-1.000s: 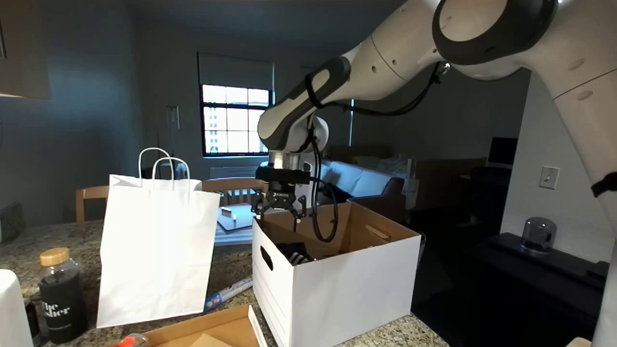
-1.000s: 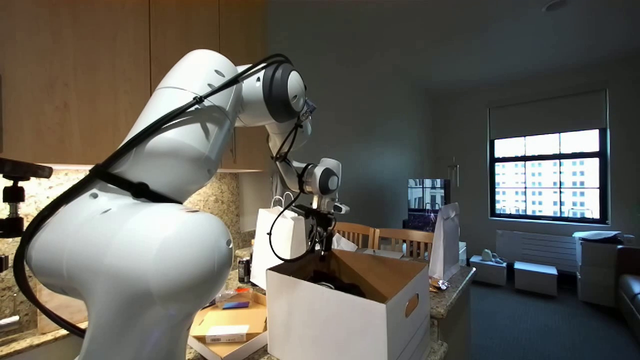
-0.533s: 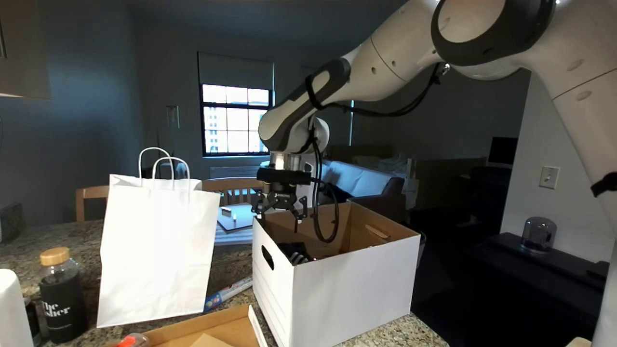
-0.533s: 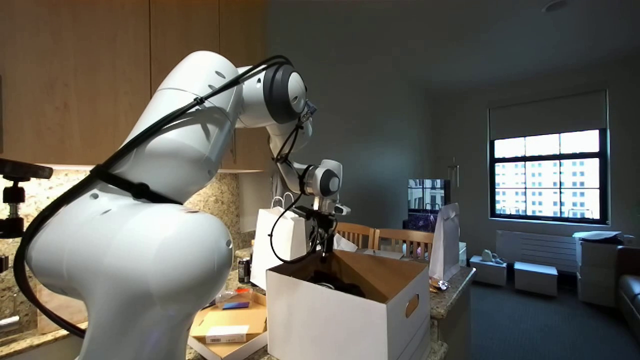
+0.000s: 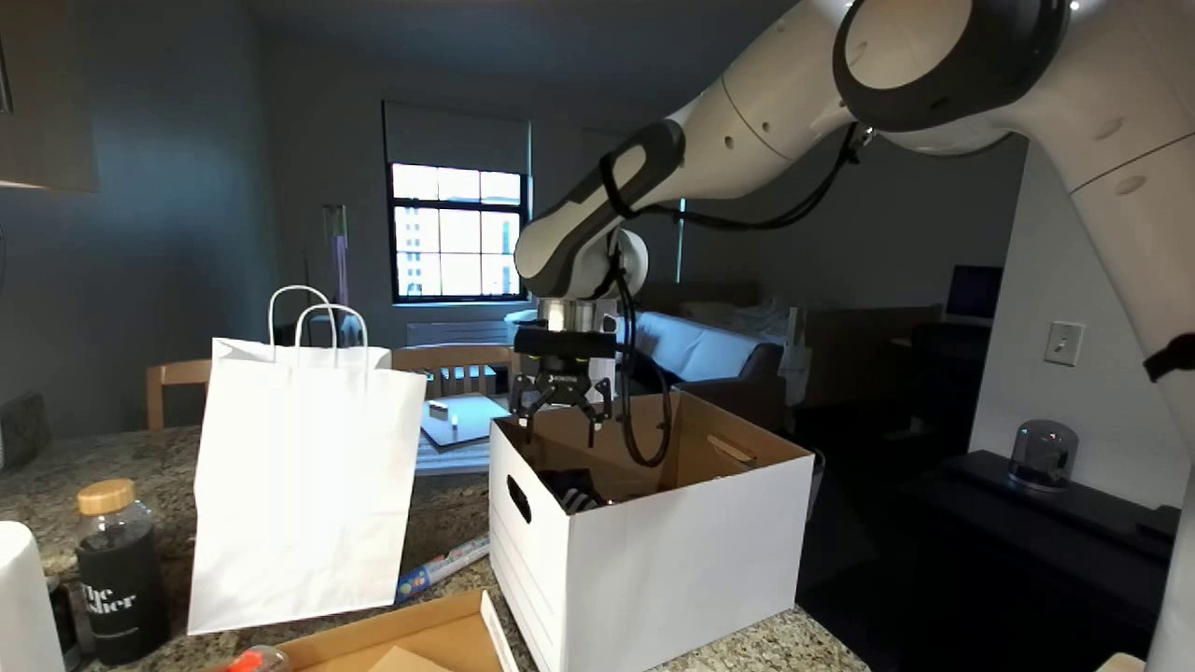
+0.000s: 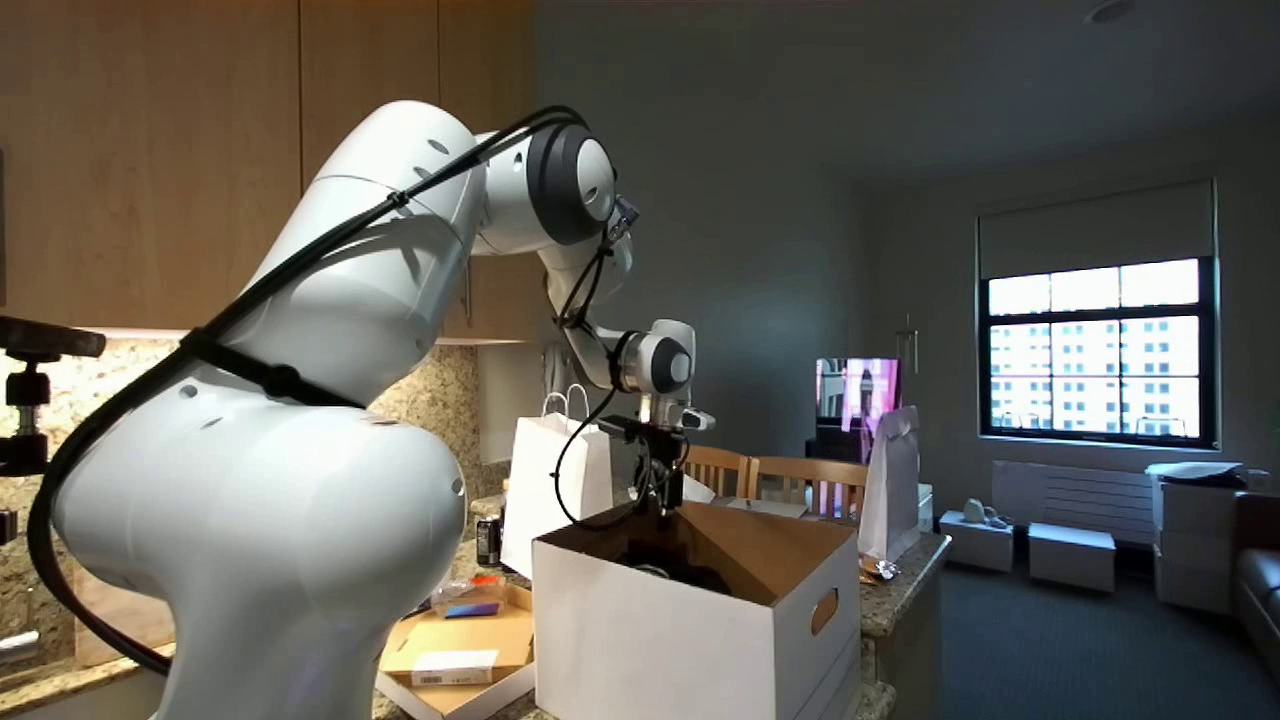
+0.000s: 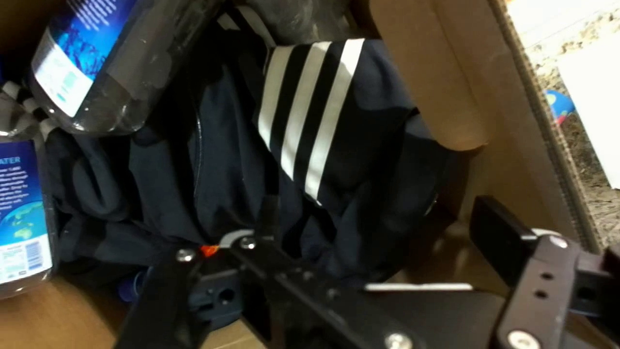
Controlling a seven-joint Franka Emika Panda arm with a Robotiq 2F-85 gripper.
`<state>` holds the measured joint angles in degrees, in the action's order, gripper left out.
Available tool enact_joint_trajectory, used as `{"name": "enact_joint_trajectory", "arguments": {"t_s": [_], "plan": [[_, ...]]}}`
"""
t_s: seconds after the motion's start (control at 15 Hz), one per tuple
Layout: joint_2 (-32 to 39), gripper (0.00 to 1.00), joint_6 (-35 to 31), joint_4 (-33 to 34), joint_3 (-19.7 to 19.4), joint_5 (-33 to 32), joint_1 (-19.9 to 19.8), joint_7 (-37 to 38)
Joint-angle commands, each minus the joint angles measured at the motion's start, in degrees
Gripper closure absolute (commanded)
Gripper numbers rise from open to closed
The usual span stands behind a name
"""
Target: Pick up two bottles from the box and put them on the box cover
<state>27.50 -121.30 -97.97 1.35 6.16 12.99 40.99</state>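
2 bottles [image 7: 114, 68]: wrist-frame left, inside box [image 5: 686, 555]
Cover [image 5: 453, 630]: lower left; 0 placed, 2 remain, we judge
Gripper [image 5: 560, 433]: spread wide, empty

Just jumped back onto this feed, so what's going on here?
The gripper hangs open above the white box, holding nothing. In the wrist view, a blue-labelled bottle and another bottle lie inside, among dark fabric with pale stripes; neither is gripped. The box cover lies beside the box, with a flat brown carton in it.
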Motion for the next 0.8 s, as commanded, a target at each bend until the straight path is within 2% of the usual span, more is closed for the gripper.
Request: {"name": "enact_joint_trajectory", "arguments": {"t_s": [0.0,0.4,0.73], "plan": [[-2.8,0.0,1.7,-2.7,-0.9,-2.3,-0.4,-0.1],[-6.1,0.0,11.6,-4.1,0.3,1.1,-3.3,-7.0],[-10.5,0.0,14.2,-8.5,0.1,-0.3,-3.1,-8.5]]}}
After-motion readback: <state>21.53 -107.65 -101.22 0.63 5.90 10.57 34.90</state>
